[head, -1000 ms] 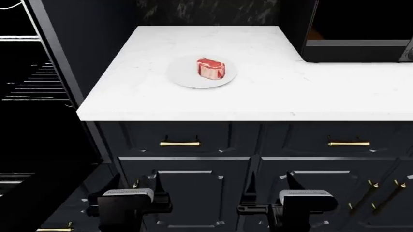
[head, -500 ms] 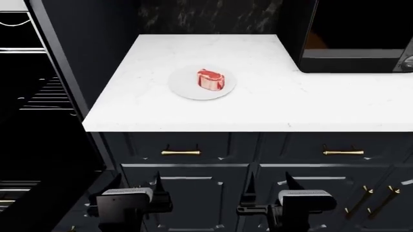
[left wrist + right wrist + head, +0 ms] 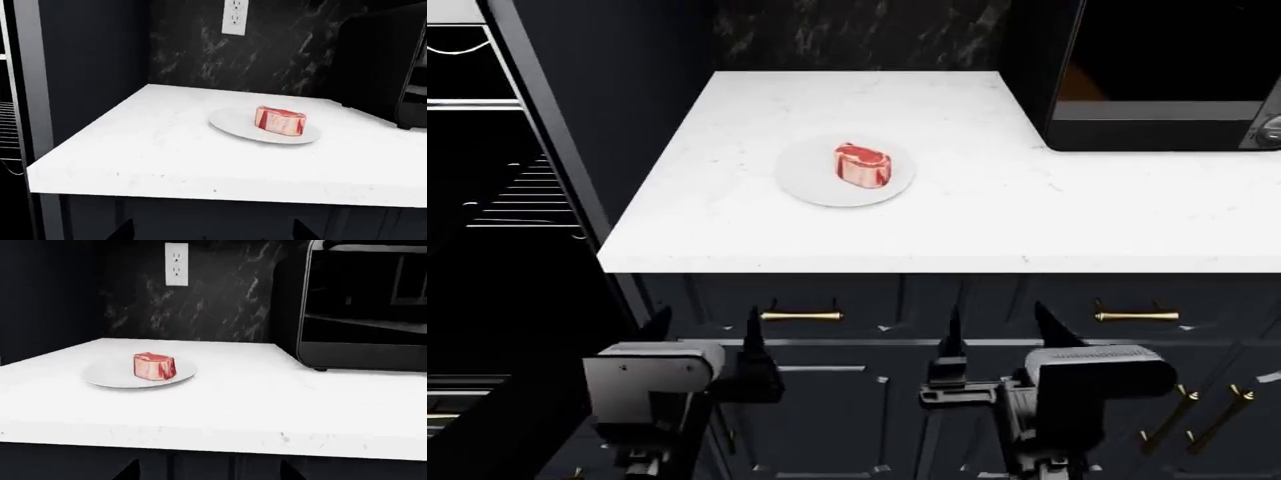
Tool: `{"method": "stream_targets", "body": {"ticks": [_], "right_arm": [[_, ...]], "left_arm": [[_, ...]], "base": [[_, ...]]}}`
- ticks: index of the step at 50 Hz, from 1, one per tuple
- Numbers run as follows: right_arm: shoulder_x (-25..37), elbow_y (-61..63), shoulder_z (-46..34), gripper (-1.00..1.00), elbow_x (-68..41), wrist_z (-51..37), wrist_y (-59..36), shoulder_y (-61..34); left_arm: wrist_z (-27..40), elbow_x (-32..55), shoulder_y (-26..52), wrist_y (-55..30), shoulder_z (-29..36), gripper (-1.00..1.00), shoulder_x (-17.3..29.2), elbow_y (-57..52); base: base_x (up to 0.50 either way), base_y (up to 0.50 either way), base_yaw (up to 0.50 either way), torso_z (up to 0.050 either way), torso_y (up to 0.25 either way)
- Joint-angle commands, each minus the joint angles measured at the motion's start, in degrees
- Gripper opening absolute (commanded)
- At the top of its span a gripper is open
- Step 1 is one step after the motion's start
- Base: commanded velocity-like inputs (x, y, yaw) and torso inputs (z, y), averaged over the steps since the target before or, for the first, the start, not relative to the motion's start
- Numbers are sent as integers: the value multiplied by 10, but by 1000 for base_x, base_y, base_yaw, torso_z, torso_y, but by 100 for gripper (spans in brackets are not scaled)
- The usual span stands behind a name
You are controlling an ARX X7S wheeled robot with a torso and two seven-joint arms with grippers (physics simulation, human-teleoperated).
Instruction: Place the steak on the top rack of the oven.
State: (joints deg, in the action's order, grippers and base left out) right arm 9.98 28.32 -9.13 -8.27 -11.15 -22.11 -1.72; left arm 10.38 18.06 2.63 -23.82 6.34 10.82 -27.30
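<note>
The steak (image 3: 862, 165), red-pink with a pale fat rim, lies on a round white plate (image 3: 807, 178) on the white countertop (image 3: 988, 220). It also shows in the left wrist view (image 3: 280, 120) and the right wrist view (image 3: 154, 366). The oven (image 3: 487, 160) stands open at the far left, with silvery wire racks (image 3: 527, 200) in its dark cavity. My left gripper (image 3: 705, 335) and right gripper (image 3: 997, 330) are both open and empty, held in front of the cabinet drawers below the counter edge, well short of the steak.
A black countertop appliance (image 3: 1161, 80) stands at the back right of the counter. Dark cabinet fronts with brass handles (image 3: 801, 316) lie below the counter. A wall outlet (image 3: 176, 263) is on the dark marbled backsplash.
Both grippers have risen toward the counter edge. The head view first pulled back slightly and now holds still. The steak and plate have not moved.
</note>
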Motion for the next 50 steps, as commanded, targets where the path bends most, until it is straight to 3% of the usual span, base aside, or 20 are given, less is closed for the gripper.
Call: {"method": "stream_targets", "body": {"ticks": [1,2,4,5,7,12,25,28,36,42,50], "right_arm": [[266,317,-34,100,-305,-268,-255,-228],[316,317,-74,100,-391,-354,-235,-279],[341,308,-74,100,-563,-513,-236,-334],[344,301,-72,100,-649,-519,-239,-353],[341,289,-72,100,-675,-530,-245,-379],[334,275,-83,100,-682,-529,-258,-410],[341,270,-79,100,-613,-480,-223,-345],[337,264,-88,100,-588,-464,-219,-334],[338,253,-91,100,-579,-451,-215,-332],[332,251,-102,100,-622,-471,-246,-388],[335,253,-100,100,-610,-463,-232,-365]], "left_arm": [[63,195,133,-341,-92,100,36,-278],[80,236,156,-379,-125,100,26,-279],[120,316,210,-448,-187,100,8,-280],[133,341,226,-471,-204,100,4,-278],[142,350,234,-481,-206,100,5,-273],[166,369,266,-504,-214,100,1,-252],[172,374,262,-487,-213,100,8,-250],[162,337,252,-458,-184,100,20,-250],[163,338,251,-449,-180,100,19,-238],[173,347,251,-451,-185,100,20,-237],[179,349,253,-449,-178,100,22,-236]], "base": [[0,0,0,0,0],[0,0,0,0,0],[0,0,0,0,0],[0,0,0,0,0],[0,0,0,0,0],[0,0,0,0,0],[53,0,0,0,0],[245,0,0,0,0],[302,0,0,0,0],[339,0,0,0,0],[354,0,0,0,0]]}}
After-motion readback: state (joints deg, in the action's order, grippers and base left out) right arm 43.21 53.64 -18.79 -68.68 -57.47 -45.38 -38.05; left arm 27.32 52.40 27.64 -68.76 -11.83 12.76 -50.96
